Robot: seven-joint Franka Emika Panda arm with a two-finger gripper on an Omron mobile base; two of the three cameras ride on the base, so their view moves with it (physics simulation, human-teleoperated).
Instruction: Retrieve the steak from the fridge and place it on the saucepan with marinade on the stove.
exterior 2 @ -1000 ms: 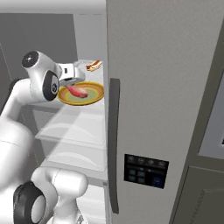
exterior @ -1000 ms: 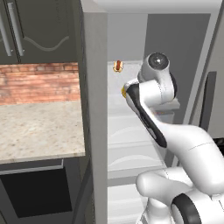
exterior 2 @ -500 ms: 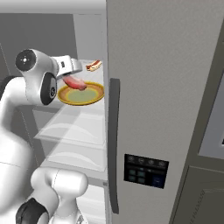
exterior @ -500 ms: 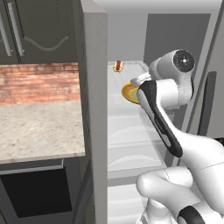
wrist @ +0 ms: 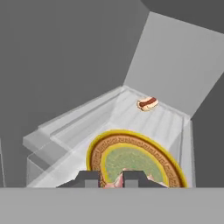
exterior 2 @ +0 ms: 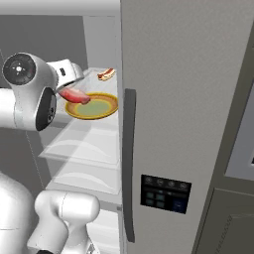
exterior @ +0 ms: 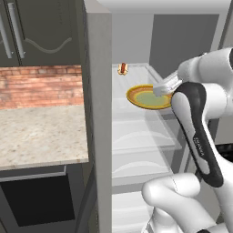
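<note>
Steak lifted off the plate inside the open fridge.

The gripper has its jaws clamped on the steak, which hangs clear of the shelf, over the near edge of the round yellow-olive plate; in the hand view a bit of pink meat shows between the 2 dark fingertips. The plate rests on an upper glass shelf of the fridge, and a small red-and-white item lies well behind it, near the back wall. Lower down, more clear shelves are stacked. To the left of the fridge in the left base view a speckled worktop runs below a brick backsplash and dark cabinets. The right fridge door carries a long dark handle and a dark dispenser panel.
</note>
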